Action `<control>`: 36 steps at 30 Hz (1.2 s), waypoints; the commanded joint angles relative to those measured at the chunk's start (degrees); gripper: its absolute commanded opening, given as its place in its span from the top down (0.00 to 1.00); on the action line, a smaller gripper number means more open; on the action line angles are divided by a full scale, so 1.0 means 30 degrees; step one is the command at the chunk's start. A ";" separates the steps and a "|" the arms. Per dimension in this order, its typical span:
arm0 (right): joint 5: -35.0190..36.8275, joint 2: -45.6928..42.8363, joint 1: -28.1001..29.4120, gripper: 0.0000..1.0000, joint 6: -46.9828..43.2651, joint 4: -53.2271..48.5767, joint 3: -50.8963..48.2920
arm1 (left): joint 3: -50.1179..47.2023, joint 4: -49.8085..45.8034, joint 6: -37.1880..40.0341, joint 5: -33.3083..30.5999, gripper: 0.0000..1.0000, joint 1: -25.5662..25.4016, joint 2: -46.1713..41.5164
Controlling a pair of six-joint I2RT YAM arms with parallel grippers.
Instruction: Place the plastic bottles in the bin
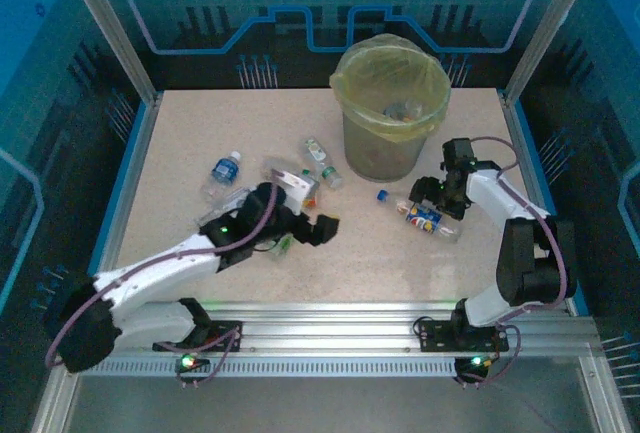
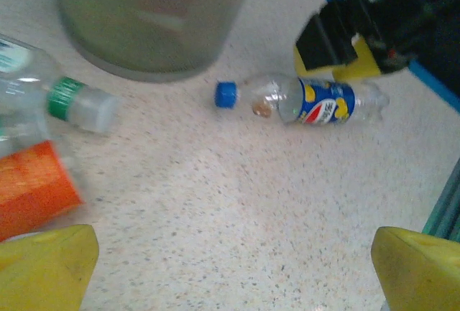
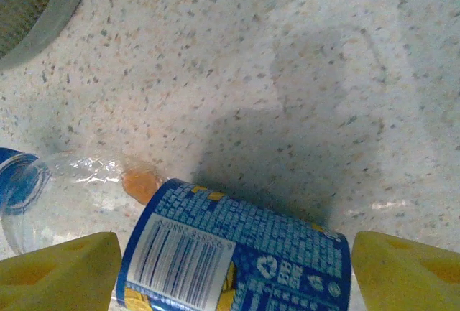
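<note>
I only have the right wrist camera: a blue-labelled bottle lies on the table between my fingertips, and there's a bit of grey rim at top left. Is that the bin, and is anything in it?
Observer: Yes. The bin stands just beyond the Pepsi bottle, toward the table's middle. A few bottles lie inside it.
Operator: What else is left to pick up?
Observer: At least three more, all left of the bin: a blue-labelled water bottle, an orange-labelled bottle and a clear bottle with green trim.
Operator: Is the left arm busy?
Observer: No. The left gripper is wide open and empty, beside the orange-labelled bottle.
</note>
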 commanded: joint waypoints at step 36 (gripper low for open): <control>-0.0833 -0.1623 0.2028 0.14 0.0263 -0.1310 -0.1721 | 1.0147 0.2478 -0.2976 -0.3782 0.30 -0.3301 1.7141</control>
